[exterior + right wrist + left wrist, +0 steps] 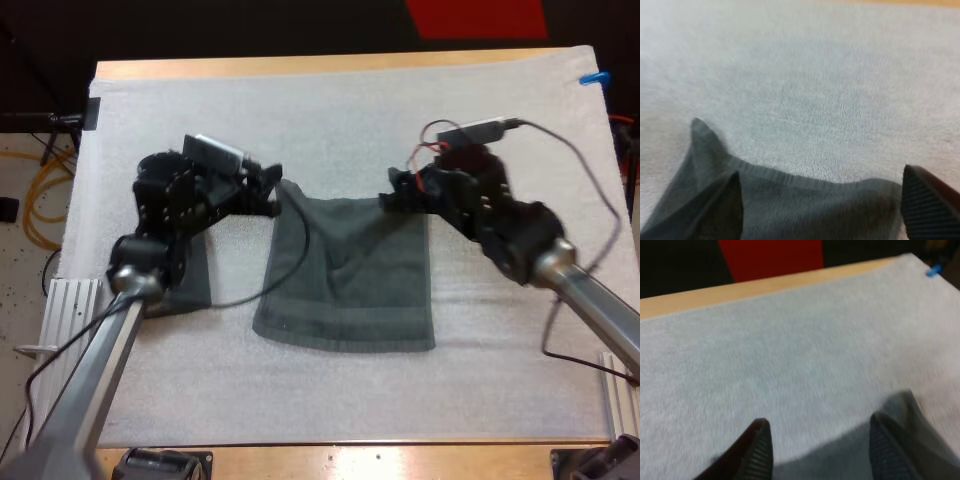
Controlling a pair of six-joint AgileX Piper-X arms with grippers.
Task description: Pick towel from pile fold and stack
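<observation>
Part of a second towel hides under my left arm. Jaws spread on both left gripper and right gripper, high above flat towel's far side.

1. A dark grey-green towel lies spread out near the middle of the white mat, which covers most of the wooden table.
2. The left gripper and the right gripper are both in the air, well above the towel's far side.
3. A second dark towel lies toward the mat's left edge, partly hidden under the left arm.
</observation>
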